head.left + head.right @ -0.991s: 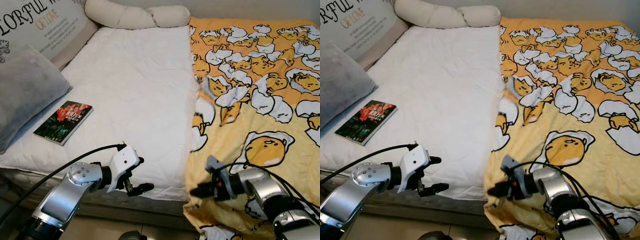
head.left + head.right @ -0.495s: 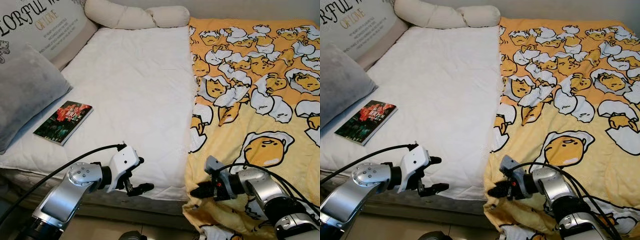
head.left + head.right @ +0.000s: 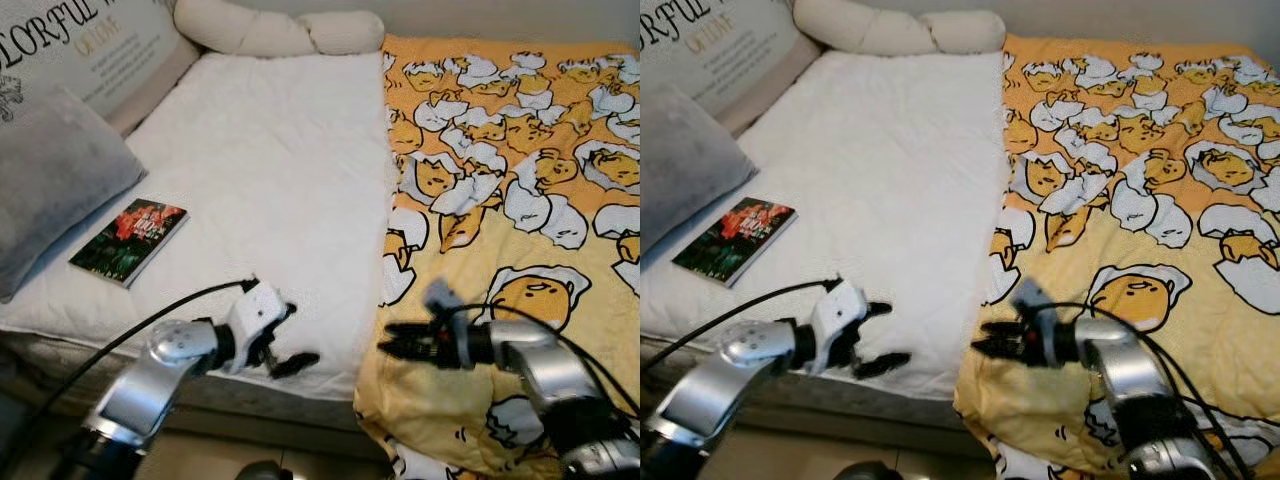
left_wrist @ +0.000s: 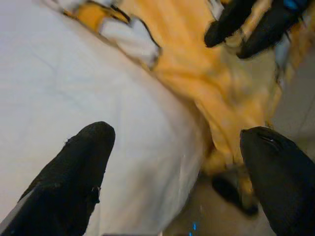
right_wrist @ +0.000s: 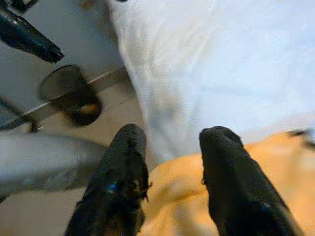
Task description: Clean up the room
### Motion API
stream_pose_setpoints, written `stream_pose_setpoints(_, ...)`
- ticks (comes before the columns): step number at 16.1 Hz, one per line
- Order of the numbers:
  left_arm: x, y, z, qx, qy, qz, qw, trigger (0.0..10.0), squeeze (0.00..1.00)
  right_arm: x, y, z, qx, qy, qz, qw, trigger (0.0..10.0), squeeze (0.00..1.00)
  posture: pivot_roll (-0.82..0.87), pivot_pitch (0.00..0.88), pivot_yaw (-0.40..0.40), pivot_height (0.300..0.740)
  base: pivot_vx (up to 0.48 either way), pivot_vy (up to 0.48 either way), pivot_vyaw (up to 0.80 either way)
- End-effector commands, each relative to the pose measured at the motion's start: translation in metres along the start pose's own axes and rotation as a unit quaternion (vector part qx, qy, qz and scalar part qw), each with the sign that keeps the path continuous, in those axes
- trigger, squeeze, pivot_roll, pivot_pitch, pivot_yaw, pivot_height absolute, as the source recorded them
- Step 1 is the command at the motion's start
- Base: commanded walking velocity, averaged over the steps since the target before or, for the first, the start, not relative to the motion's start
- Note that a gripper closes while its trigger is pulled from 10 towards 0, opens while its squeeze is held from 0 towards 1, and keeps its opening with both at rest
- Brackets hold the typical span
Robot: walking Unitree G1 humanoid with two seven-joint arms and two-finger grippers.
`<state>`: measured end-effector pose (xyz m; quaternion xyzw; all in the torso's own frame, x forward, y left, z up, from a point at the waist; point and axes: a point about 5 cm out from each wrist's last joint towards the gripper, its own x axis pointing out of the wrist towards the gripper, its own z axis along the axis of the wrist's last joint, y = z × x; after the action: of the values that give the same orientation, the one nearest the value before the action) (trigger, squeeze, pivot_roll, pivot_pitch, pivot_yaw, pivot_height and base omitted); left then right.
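Left eye view shows you little is done yet: the yellow blanket [image 3: 500, 200] covers only the bed's right half, its near edge just under your right gripper [image 3: 392, 340], fingers spread and empty. Your left gripper [image 3: 290, 338] hangs open beside it; the book [image 3: 128, 240] lies beyond. No containers here.

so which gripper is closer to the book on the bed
Left. The left gripper hovers open over the white sheet's front edge, on the book's side. The right gripper is farther off, at the yellow blanket's near corner.
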<state>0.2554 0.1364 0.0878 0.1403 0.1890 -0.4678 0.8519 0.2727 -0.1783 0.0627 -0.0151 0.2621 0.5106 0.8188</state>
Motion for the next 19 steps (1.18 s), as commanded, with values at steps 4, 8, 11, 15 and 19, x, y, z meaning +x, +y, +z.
stream_pose_setpoints(4,-0.011,0.029,-0.002,-0.08,-0.05,0.178,0.98,10.0,0.0,-0.008,0.0,0.01,0.011,-0.072,-0.15,0.986,10.0,1.0,0.07,0.0,0.027,0.74,0.0,0.0,0.0)
stream_pose_setpoints(8,-0.014,0.031,-0.005,-0.118,-0.076,0.257,0.956,10.0,0.0,0.013,0.012,0.001,0.088,-0.12,-0.309,0.94,10.0,0.0,0.05,0.0,0.031,0.74,0.0,0.0,0.0)
stream_pose_setpoints(11,-0.017,0.032,-0.009,-0.131,-0.08,0.297,0.943,10.0,0.0,-0.004,0.006,-0.008,0.141,-0.148,-0.458,0.865,10.0,0.0,0.05,0.0,0.025,0.74,-0.085,0.0,0.0)
stream_pose_setpoints(15,-0.017,0.032,-0.01,-0.129,-0.078,0.303,0.941,10.0,0.0,-0.016,0.006,-0.014,0.136,-0.146,-0.515,0.834,10.0,0.0,0.05,0.0,0.025,0.74,-0.283,0.0,0.0)
stream_pose_setpoints(19,-0.017,0.032,-0.01,-0.129,-0.078,0.305,0.94,10.0,0.0,-0.017,0.006,-0.014,0.13,-0.142,-0.524,0.83,10.0,0.0,0.05,0.0,0.025,0.74,-0.292,0.0,0.0)
